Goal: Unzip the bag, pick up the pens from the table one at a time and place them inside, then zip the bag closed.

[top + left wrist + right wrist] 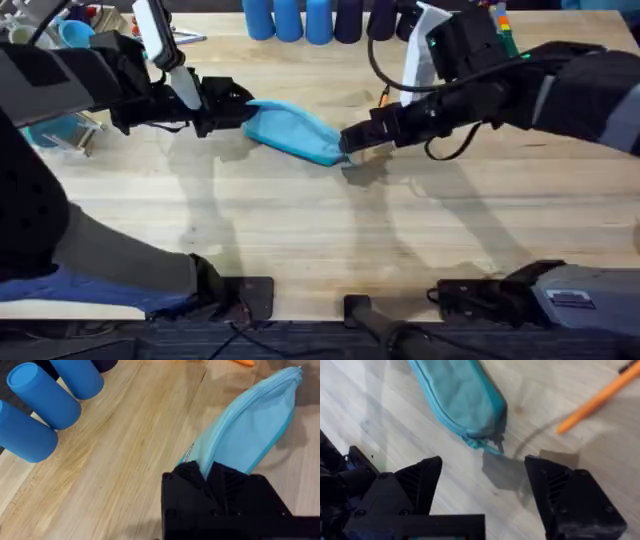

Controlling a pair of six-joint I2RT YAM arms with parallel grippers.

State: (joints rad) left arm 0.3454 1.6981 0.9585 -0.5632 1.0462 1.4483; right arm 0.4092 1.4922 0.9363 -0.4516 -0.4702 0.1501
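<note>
The soft blue fabric bag (pixel 293 131) lay on the grainy wood table (pixel 320 230). The left gripper (pixel 207 472) was clamped on the bag's 9 o'clock end, while the right gripper (pixel 482 485) hovered spread wide at its 4 o'clock tip.

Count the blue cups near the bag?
3 in the left wrist view, standing in a row on the table beyond the bag: cup, cup, cup. More may sit outside the frame.

Looks like a robotics lab/test bench: two arms w/ bases clamped at the near edge of a light plank-wood table (pixel 330 235), cables trailing there. Props, i.e. blue cups (pixel 290 20) etc., sit lined up along the far edge.
</note>
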